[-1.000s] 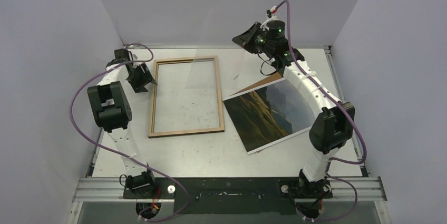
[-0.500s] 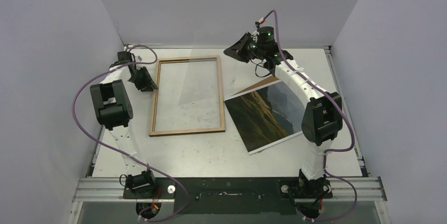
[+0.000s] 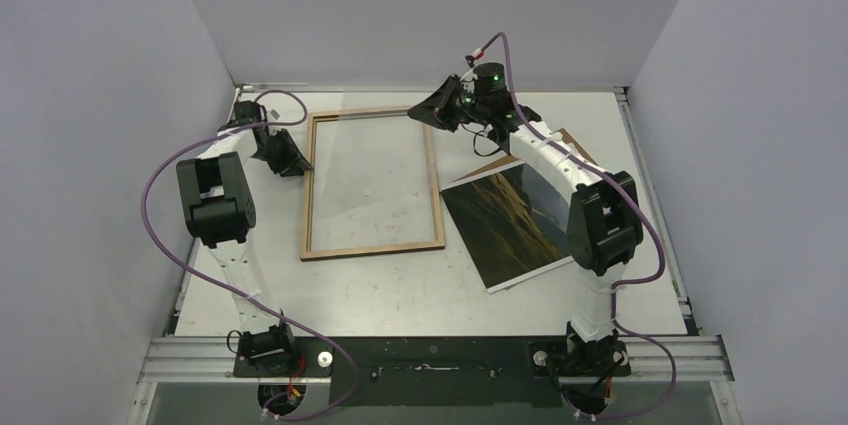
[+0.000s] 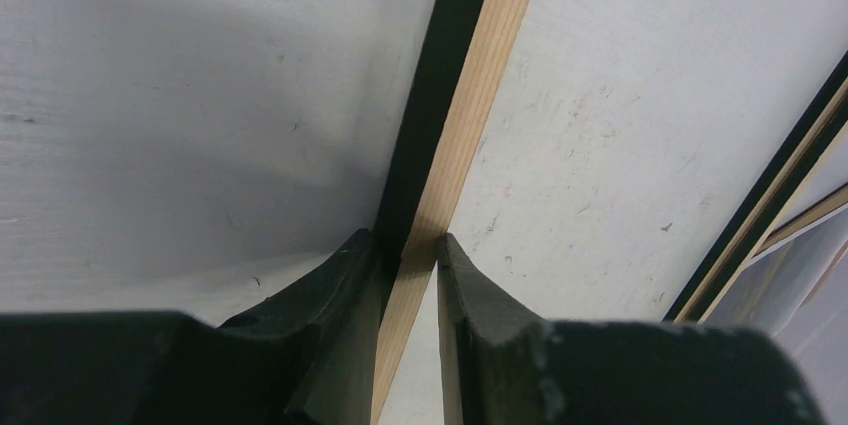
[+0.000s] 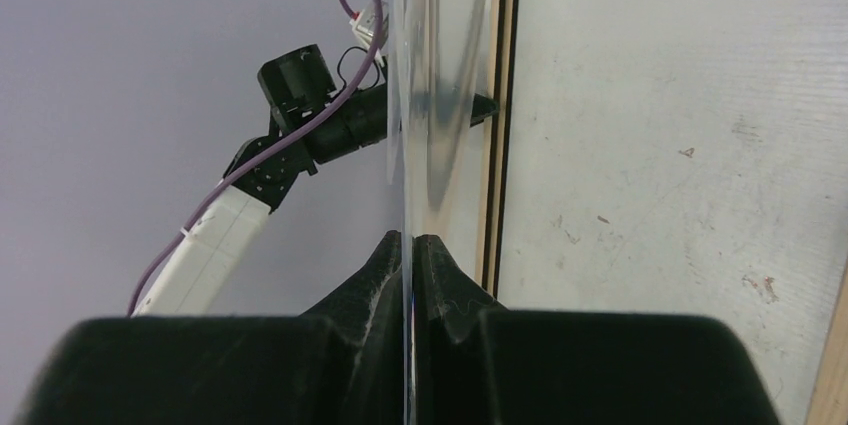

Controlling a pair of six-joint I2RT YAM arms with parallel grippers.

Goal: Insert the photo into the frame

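Scuffed grey table is carrying the frame, lying wood-side up. The left gripper is clamping the frame's left rail, while the right gripper is pinching a clear pane over it. The photo is lying beside the frame on the backing board, so it seems the insertion is not yet begun.

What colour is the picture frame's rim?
Light brown wood on the frame, with a black strip running alongside it; the left wrist view shows it best.

Bright even light (soft shadows); glare streaks the clear pane.
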